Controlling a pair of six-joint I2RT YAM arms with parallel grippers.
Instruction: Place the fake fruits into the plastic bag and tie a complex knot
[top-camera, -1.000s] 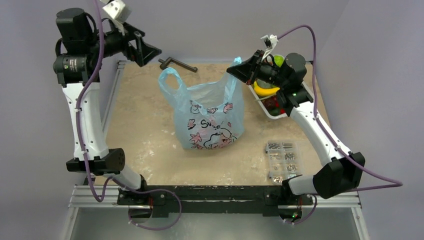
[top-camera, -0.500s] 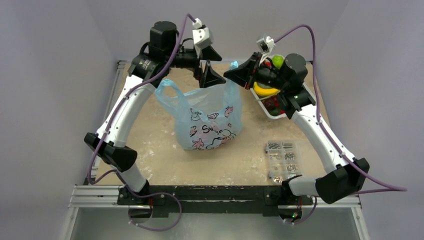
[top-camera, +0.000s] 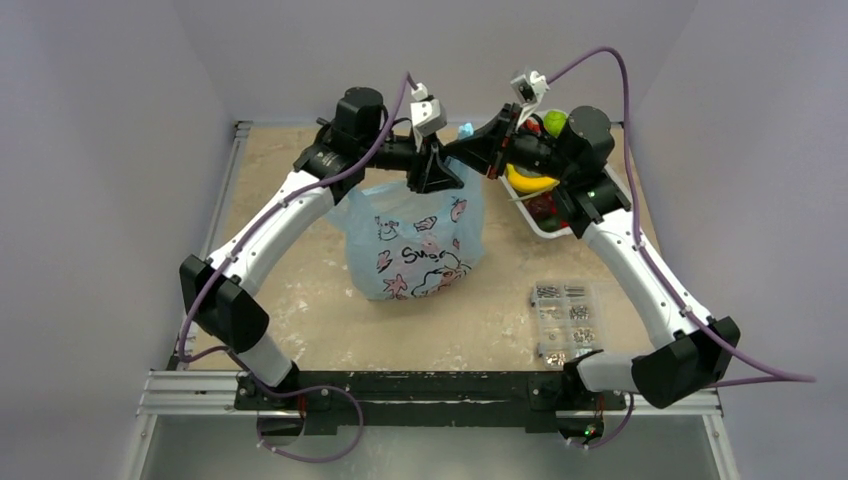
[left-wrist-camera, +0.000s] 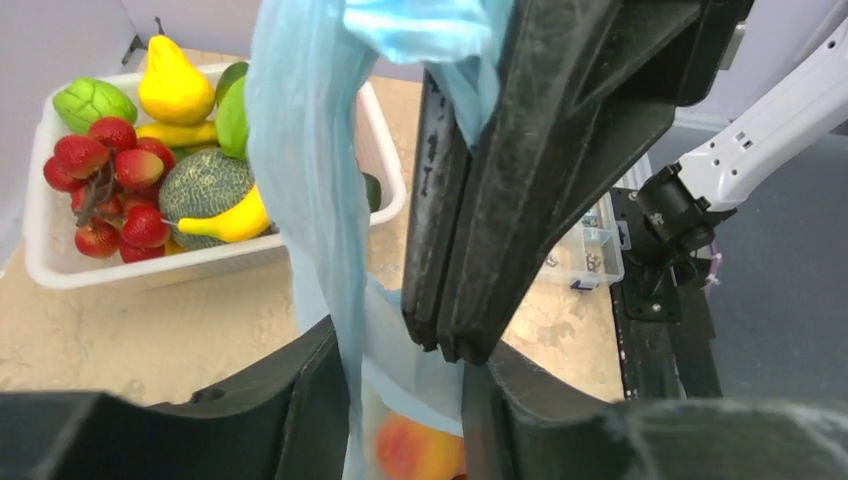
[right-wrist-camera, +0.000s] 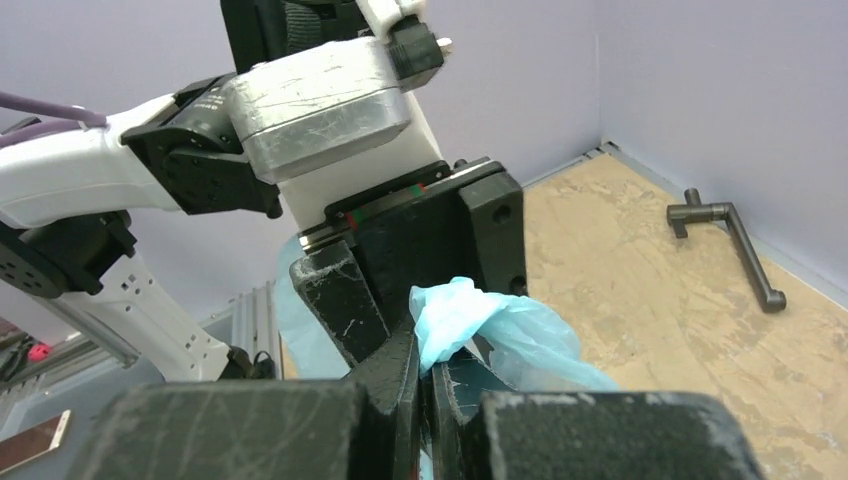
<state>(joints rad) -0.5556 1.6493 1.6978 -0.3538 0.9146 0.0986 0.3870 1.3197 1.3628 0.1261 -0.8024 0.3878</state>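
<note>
Arms, two, meeting above one plastic bag (top-camera: 415, 245) on the counter (top-camera: 300, 260).
Right jaws pinch one handle loop (right-wrist-camera: 470, 315) at the bag's top; left jaws stand apart around the film just below. One orange fruit (left-wrist-camera: 415, 450) lies inside the bag; other fake fruits (left-wrist-camera: 200, 185) fill one tray (left-wrist-camera: 120, 275) right of it.

Pale lavender walls (top-camera: 90, 150) close the space in at 9, 12 and 3 o'clock, evenly lit, with only soft shadows. The counter (top-camera: 300, 270) has a beige, marbled top with whitish scuffs toward 6 o'clock. A silver metal rail (top-camera: 190, 395) runs along its near edge, and a dull grey surface (top-camera: 430, 455) lies beyond that.
</note>
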